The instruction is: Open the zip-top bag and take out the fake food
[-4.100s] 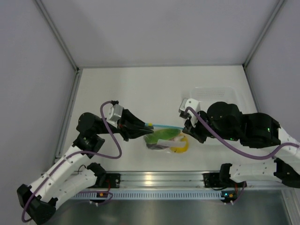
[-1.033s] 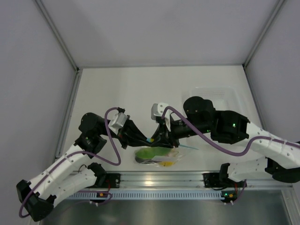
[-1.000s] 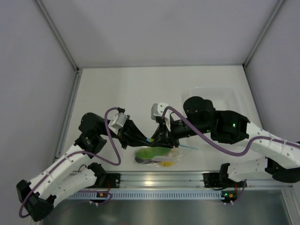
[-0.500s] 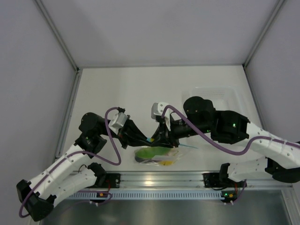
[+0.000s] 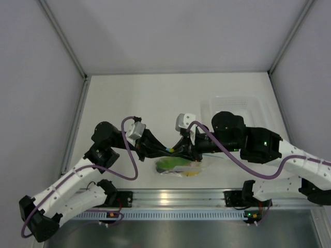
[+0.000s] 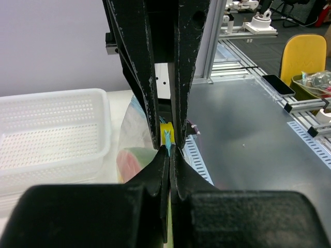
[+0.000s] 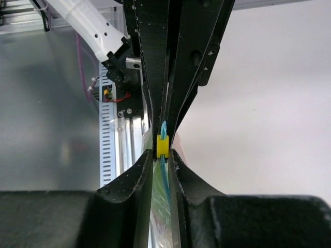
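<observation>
The left pincer [image 5: 161, 149] is pointing toward the middle of the bench [image 5: 129, 98]. Its 2 fingers are pressing tight together, and they are pinching the blue strip [image 7: 165, 181] along the top of the bag [image 5: 178, 166]. The bag is hanging just under both pincers, near the front edge of the bench. I cannot tell if its bottom is touching the bench. The fake food [image 5: 170, 164] is sitting inside the bag, and a green piece and a yellow piece are showing through the plastic. A little yellow slider [image 7: 163, 146] is sitting on the strip. The right pincer [image 5: 182, 151] is pointing in from the other side, tip to tip with the left one. Its fingers are a tiny bit apart and are squeezing the yellow slider. Farther right and back, a white basket [image 5: 235, 106] is standing on the bench, well apart from the bag.
</observation>
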### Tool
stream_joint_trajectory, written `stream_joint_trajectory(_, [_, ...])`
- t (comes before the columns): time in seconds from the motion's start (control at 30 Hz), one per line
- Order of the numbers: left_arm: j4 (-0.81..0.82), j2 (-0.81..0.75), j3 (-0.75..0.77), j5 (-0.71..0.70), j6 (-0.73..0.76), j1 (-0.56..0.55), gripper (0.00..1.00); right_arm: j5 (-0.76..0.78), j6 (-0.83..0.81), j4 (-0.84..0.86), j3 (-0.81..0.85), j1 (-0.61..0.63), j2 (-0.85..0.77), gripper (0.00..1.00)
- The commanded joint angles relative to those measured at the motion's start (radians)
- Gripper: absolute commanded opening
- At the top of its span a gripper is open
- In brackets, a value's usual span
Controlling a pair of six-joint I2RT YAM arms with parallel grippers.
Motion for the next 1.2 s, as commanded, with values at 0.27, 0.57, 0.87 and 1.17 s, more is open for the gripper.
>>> stream_joint_trajectory(0.27, [0.014, 0.041, 0.080, 0.082, 0.010, -0.006, 0.00, 0.017, 0.013, 0.030, 0.070, 0.005, 0.012, 0.19])
stream_joint_trajectory(0.57, [0.014, 0.018, 0.071, 0.076, 0.010, -0.010, 0.00, -0.004, 0.011, 0.045, 0.111, 0.003, 0.057, 0.12])
stream_joint_trajectory(0.87, [0.015, -0.007, 0.062, 0.026, 0.016, -0.010, 0.00, 0.017, 0.008, 0.037, 0.048, 0.003, 0.014, 0.00])
stream_joint_trajectory(1.17, [0.015, -0.023, 0.072, -0.094, 0.008, -0.009, 0.00, 0.086, 0.014, 0.036, -0.045, -0.010, -0.083, 0.00])
